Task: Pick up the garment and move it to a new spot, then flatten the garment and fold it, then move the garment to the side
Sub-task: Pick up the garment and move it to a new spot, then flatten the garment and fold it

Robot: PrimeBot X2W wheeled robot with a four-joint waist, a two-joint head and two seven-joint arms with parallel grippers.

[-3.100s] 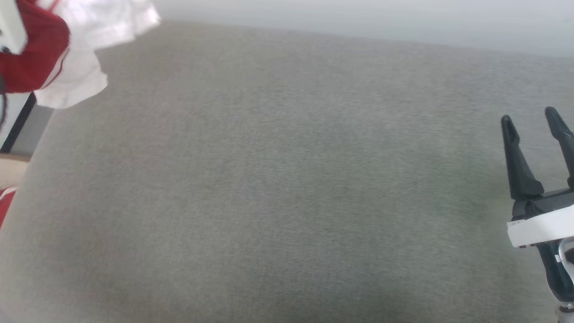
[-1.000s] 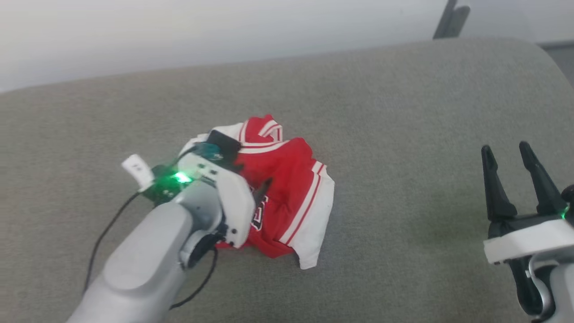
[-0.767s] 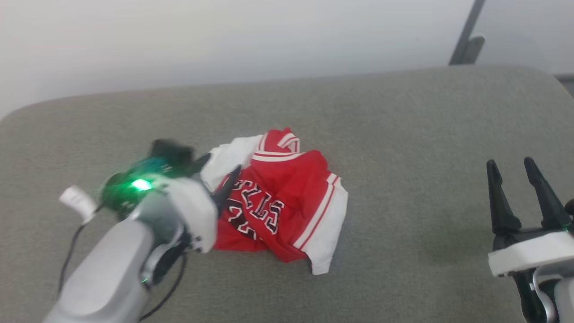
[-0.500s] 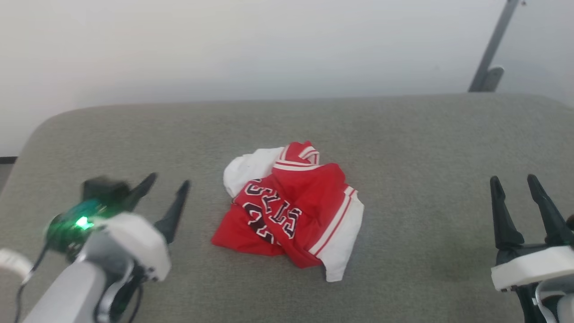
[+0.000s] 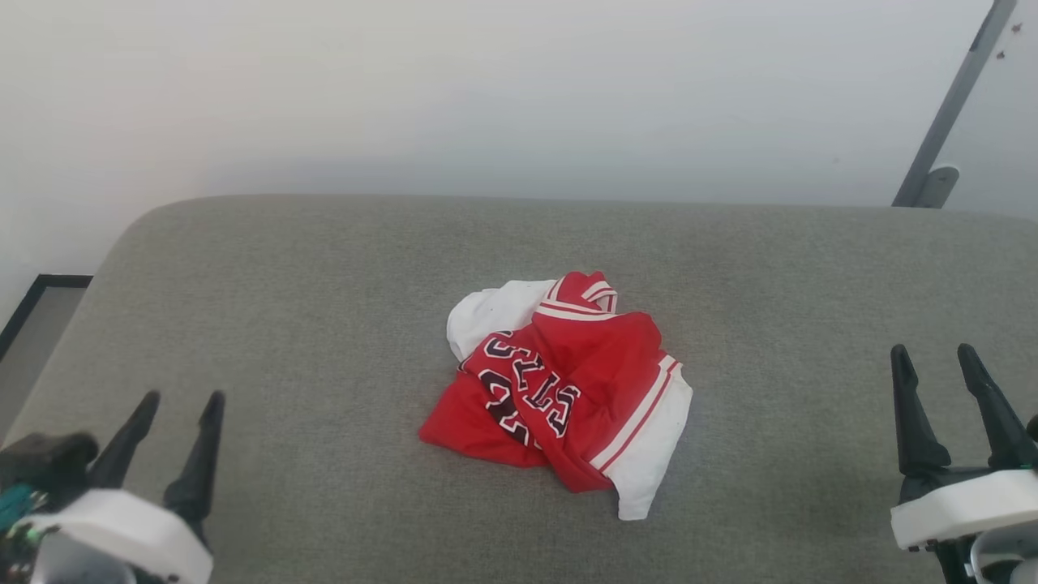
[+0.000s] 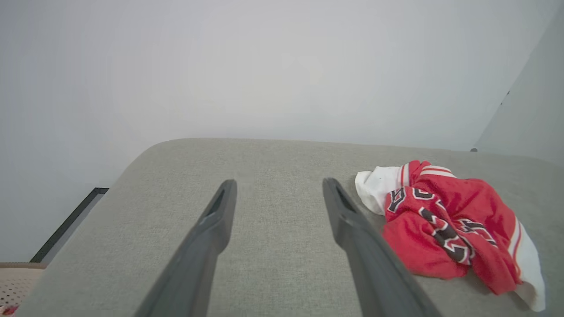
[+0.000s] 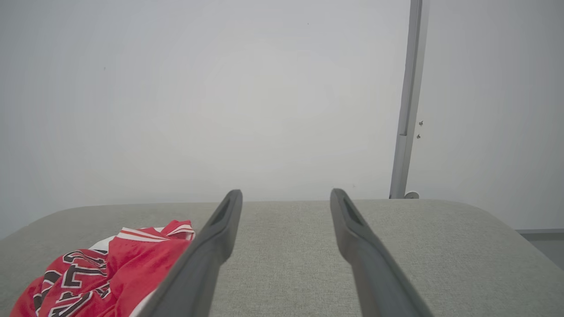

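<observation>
At the middle of the counter lies the garment, crumpled in a loose heap and not spread flat. In the head view its long axis runs on a diagonal, from a white sleeve at the far left down to the other white sleeve at the near right. The striped collar points to the far edge, toward the wall. The black letters with white outline cross the red front on the same diagonal; they are creased and partly hidden in the folds. The cloth looks thin and smooth, with red-and-white striped trim where the red body meets the white sleeves. The left gripper stands at the near left corner, well apart from the garment, with the two long dark fingers spread wide and nothing between them. In the left wrist view the garment lies to the right of this gripper, and I cannot tell there if the nearer finger touches it. The right gripper stands at the near right, also spread wide, holding nothing and touching nothing. The fingers are tapered, matt black, with a white band at the base. The counter is covered in grey woven fabric, looks padded, and has rounded corners. A thin grey metal post leans against the pale wall at the far right.
</observation>
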